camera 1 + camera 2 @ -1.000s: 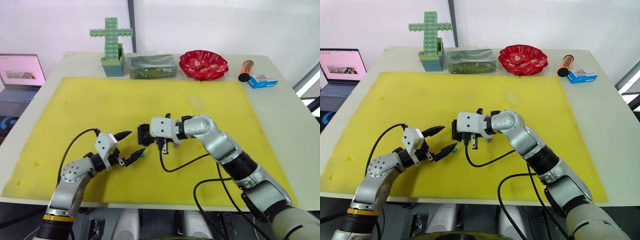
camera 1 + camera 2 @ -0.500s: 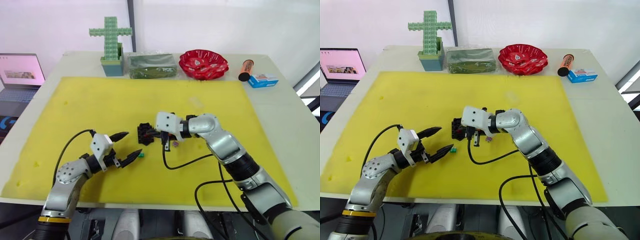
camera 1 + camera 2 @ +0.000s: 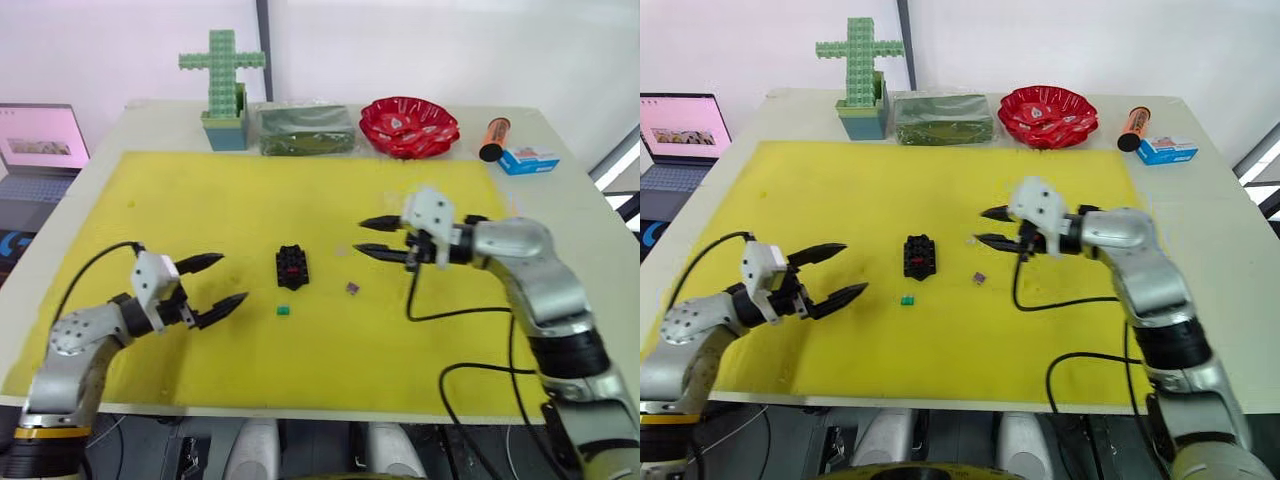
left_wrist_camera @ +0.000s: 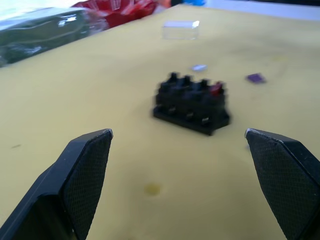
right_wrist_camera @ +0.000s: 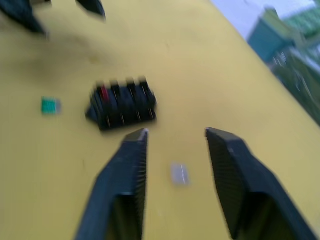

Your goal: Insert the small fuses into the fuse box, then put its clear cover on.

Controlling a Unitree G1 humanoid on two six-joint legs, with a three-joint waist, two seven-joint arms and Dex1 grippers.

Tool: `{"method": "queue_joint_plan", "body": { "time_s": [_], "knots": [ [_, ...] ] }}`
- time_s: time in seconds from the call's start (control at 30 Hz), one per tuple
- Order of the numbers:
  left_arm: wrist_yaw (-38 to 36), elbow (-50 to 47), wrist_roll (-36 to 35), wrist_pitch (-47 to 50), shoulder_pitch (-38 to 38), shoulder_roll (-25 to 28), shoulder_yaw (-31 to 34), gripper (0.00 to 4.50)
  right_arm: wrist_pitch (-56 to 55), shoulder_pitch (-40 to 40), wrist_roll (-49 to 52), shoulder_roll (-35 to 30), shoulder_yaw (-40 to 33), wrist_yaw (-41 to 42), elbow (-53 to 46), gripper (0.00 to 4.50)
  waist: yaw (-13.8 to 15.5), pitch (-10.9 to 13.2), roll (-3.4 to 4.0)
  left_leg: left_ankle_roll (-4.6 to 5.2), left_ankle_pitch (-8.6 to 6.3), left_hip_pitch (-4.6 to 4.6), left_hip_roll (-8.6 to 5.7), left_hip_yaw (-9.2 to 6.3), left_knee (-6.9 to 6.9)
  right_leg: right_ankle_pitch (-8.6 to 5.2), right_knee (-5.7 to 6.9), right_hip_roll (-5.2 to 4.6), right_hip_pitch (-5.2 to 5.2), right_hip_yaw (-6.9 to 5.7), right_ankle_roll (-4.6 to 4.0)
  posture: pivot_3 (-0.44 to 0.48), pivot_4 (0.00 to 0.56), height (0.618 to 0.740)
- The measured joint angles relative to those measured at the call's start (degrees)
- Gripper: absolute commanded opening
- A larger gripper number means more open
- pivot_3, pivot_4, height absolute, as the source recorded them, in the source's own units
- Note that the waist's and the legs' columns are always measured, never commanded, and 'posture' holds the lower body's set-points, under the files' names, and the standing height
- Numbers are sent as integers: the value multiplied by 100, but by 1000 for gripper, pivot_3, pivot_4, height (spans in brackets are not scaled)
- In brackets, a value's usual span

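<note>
The black fuse box (image 3: 291, 267) sits mid-mat on the yellow mat (image 3: 200, 200), with a red fuse (image 4: 215, 89) in one end slot. Loose around it lie a green fuse (image 3: 283, 310) just in front, a brownish-purple fuse (image 3: 352, 288) to its right and a pale grey fuse (image 5: 179, 173). Further back on the mat rests the clear cover (image 4: 180, 30). My right gripper (image 3: 360, 236) hovers open and empty to the right of the box, fingers pointing at it. My left gripper (image 3: 230, 280) stands wide open and empty to the left of the box.
Along the table's far edge stand a green bumpy block cross (image 3: 222, 85), a dark green packet (image 3: 305, 130), a red bowl (image 3: 408, 126), an orange cylinder (image 3: 491, 139) and a small blue box (image 3: 526, 160). A laptop (image 3: 35, 150) sits off the table's left side.
My right gripper has drawn back to the right from the fuse box and opened. My left arm has pulled away to the left, clear of the green fuse.
</note>
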Motion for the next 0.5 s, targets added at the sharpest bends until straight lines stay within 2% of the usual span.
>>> {"method": "queue_joint_plan", "body": {
  "time_s": [0.13,0.27,0.4,0.5],
  "knots": [
    [-115,98,-31,3,-13,46,88,4500,-310,568,54,-324,-416,83,43,4476,-12,0,0,0,0,0,2,2,0,0,0,1,-1,1,0,0,150,740],
    [-224,158,-41,1,-7,147,194,4500,-615,1086,90,-573,-754,109,236,4476,-5,1,0,0,0,1,2,3,1,0,0,1,0,2,0,0,150,740],
    [-212,210,-50,123,-107,186,218,4500,-683,1233,197,-591,-865,60,138,4476,-6,1,1,0,0,2,3,3,1,0,0,2,0,2,0,0,150,740],
    [-3,71,-215,754,-134,282,222,4500,-613,1328,441,-490,-812,57,-262,4476,-6,1,1,0,0,1,5,2,0,1,0,3,1,2,2,0,150,740]
  ]
}}
